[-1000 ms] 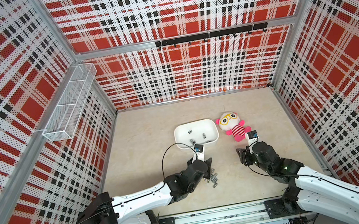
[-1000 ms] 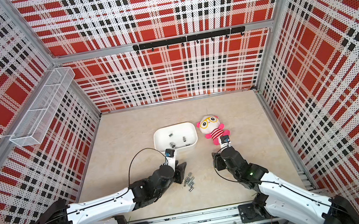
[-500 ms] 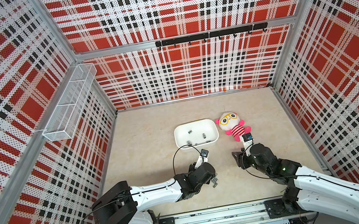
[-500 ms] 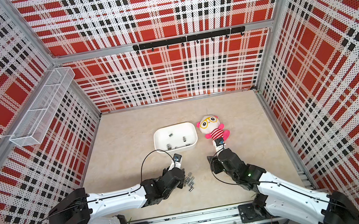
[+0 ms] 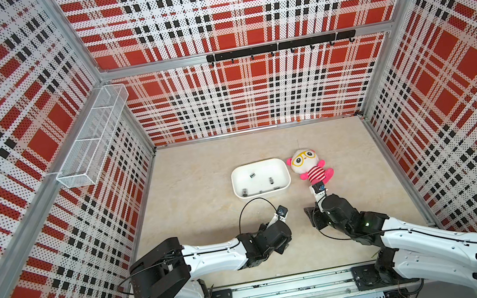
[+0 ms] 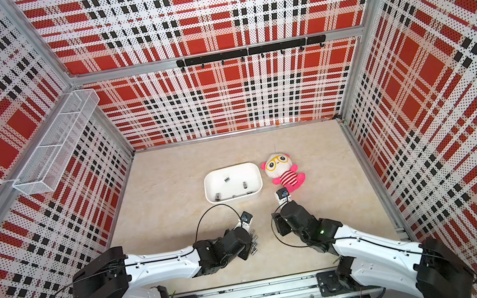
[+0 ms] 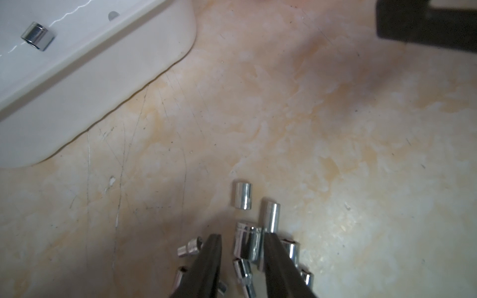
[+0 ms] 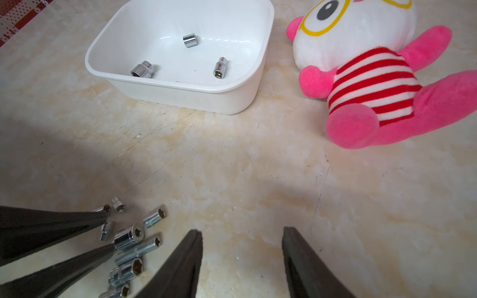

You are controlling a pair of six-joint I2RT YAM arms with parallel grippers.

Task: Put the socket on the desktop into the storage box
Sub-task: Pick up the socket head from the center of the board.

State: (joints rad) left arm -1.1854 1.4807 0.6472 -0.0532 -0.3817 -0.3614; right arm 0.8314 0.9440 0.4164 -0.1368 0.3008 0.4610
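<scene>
Left pincer: low over table; jaws narrowly apart astride one socket, a gap showing on one side, not yet clamped. Socket: lying on table among loose sockets, on the robot's side of box, apart from it. Right pincer: jaws wide apart over bare table, just beside the loose sockets. Box: several sockets inside; doll just beside it.

The storage box is plain white; the sockets are mirror-bright chrome. The plush doll is pink, with a white face, yellow glasses and red-and-white stripes. The worktop is beige, marble-veined. The walls carry dotted red, white and black plaid.
</scene>
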